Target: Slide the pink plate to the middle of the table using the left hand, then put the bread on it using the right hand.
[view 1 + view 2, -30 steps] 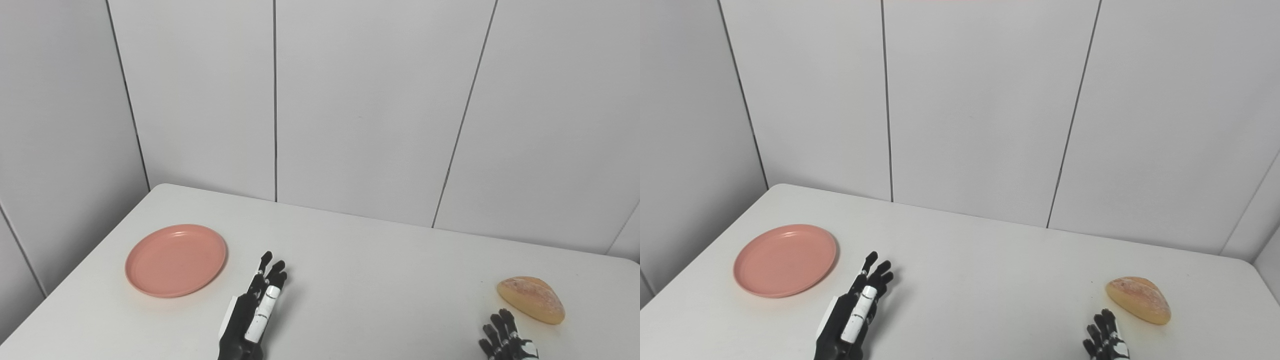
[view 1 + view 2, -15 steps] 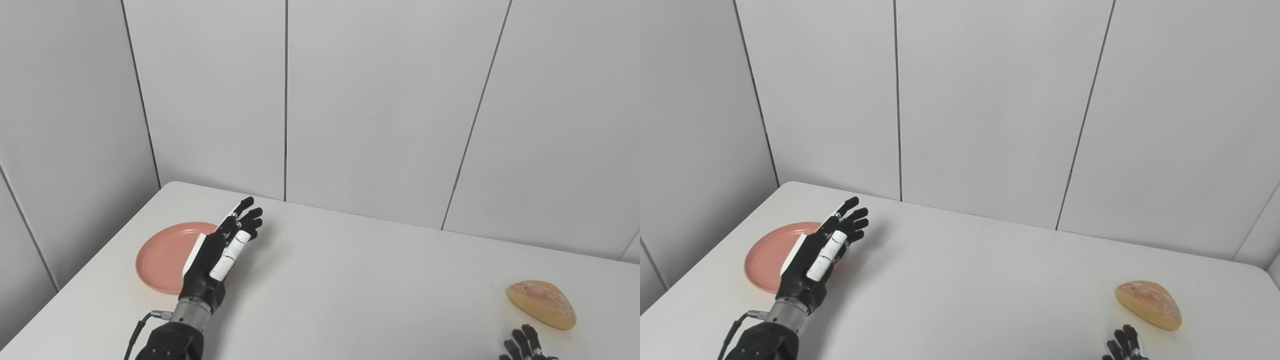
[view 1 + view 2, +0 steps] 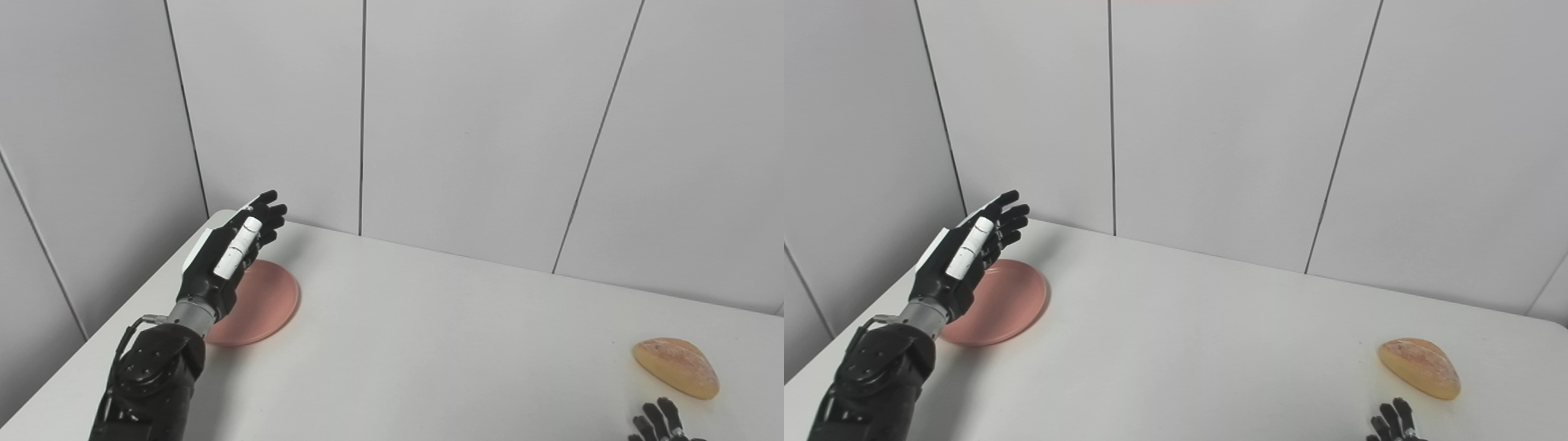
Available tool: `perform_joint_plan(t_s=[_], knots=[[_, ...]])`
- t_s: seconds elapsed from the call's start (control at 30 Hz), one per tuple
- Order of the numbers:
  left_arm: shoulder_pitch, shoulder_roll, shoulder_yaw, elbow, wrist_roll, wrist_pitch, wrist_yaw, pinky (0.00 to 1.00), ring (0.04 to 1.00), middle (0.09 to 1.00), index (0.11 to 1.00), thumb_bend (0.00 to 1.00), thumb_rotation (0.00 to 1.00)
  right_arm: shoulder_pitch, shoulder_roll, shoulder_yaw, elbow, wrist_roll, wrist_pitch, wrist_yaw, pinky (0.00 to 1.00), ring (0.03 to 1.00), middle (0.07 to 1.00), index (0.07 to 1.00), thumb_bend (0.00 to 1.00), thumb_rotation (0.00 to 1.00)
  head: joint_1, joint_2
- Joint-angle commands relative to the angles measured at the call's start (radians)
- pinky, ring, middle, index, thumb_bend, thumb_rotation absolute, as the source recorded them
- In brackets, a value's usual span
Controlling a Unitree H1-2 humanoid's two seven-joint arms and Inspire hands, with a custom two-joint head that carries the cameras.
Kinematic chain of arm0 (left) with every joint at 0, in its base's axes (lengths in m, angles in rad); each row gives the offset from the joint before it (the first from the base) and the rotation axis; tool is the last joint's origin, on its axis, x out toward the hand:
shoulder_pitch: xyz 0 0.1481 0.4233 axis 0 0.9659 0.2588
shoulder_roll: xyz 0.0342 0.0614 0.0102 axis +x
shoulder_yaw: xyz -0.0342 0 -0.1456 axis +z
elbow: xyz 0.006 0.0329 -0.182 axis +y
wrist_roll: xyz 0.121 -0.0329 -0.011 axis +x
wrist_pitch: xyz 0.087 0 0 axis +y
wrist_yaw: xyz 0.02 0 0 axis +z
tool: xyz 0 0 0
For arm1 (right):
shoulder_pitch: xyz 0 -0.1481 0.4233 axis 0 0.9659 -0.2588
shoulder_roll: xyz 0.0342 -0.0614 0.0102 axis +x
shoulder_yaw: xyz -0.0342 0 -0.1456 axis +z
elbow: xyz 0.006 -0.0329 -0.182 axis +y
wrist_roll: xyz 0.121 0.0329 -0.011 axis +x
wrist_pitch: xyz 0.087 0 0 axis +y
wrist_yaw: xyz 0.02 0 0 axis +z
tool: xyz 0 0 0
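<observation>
One pink plate (image 3: 263, 303) lies at nine o'clock on the table (image 3: 429, 343), under the raised, empty left robot hand (image 3: 229, 257), fingers spread. One bread (image 3: 675, 367) sits at four o'clock, near the right robot hand (image 3: 661, 424), barely visible; grip unclear.

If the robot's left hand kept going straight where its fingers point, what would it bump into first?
Probably the wall behind the table. The left hand is raised above the pink plate, pointing past it, though depth is unclear.
</observation>
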State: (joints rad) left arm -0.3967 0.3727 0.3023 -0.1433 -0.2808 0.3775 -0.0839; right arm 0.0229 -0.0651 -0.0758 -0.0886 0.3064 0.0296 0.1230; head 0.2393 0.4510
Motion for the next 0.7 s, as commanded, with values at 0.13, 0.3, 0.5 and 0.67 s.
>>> perform_joint_plan(t_s=[0.13,0.3,0.5,0.67], knots=[[-0.066,0.107,0.063,0.077,-0.020,-0.048,-0.017,0.93,0.897,0.871,0.890,0.91,0.77,0.027,-0.020,-0.009,0.010,0.009,0.070,-0.003,1.00,0.980,0.968,0.996,0.77,1.00,0.002,0.003],[-0.071,0.147,0.097,0.163,-0.041,-0.078,-0.038,0.91,0.904,0.878,0.901,0.90,0.76,0.027,-0.027,-0.009,0.009,0.015,0.079,-0.004,1.00,0.972,0.955,0.996,0.77,1.00,0.008,0.004],[-0.081,0.179,0.121,0.273,-0.063,-0.139,-0.077,0.95,0.933,0.908,0.916,0.90,0.75,0.029,-0.032,-0.009,0.006,0.018,0.081,-0.003,0.99,0.963,0.944,0.999,0.77,1.00,0.017,0.003],[-0.106,0.197,0.135,0.385,-0.070,-0.197,-0.090,0.89,0.908,0.900,0.938,0.89,0.75,0.031,-0.035,-0.008,0.000,0.024,0.088,0.002,0.99,0.957,0.939,0.995,0.76,1.00,0.016,0.002]])
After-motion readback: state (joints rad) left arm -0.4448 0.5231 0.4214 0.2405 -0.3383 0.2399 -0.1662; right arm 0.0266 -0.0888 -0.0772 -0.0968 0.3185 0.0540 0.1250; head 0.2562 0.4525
